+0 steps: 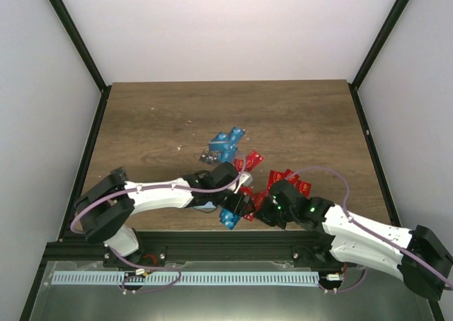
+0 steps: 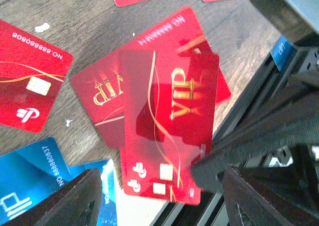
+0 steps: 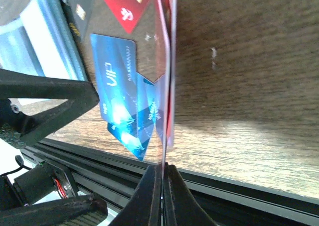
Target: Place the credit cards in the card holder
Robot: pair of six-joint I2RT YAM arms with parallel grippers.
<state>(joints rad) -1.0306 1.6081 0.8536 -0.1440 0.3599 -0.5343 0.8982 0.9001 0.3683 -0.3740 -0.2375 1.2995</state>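
Right gripper point(image 3: 162, 180) pinched red card point(image 3: 168, 61) by its edge (thin, stiff, likely slick); left gripper point(image 2: 144, 178) stood open, empty.

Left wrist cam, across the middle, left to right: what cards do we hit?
red numbered card → red VIP card. Overlapping cards are left out.

We see a red VIP card point(image 2: 169, 131), gold lettering and gold swirls across it; lower left of it, bright blue cards point(image 2: 30, 181) with white marks; beneath it, a brown wood-grain table point(image 2: 84, 32)
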